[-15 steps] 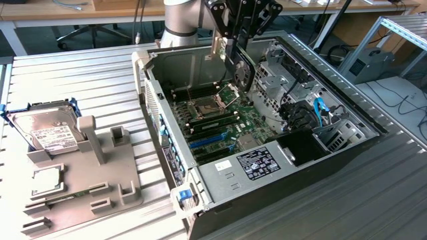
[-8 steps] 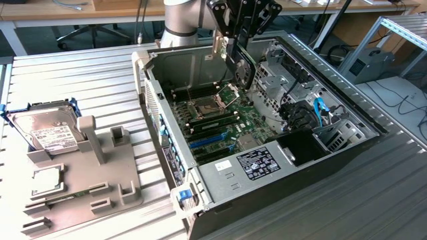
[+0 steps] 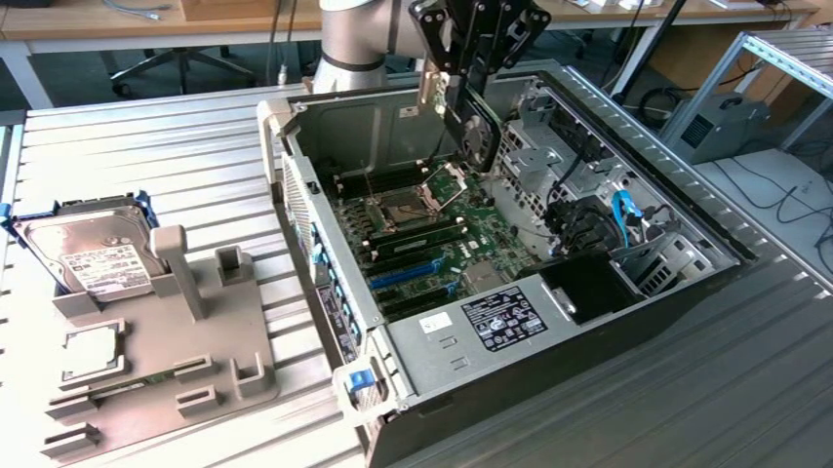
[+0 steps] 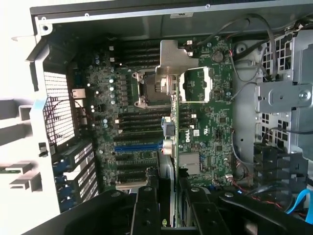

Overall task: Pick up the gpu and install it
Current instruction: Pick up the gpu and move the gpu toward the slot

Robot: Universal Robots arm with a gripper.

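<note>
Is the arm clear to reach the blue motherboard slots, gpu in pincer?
Probably yes: the case is open, the gpu hangs in the pincer above the board, and nothing covers the blue slots.

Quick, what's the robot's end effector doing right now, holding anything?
End effector: closed on the gpu, which it holds edge-down above the open computer case.

I see bright, even light; the table (image 3: 170, 166) glares pale at nine o'clock of the exterior view, while the computer case (image 3: 365, 132) interior sits shadowed.
</note>
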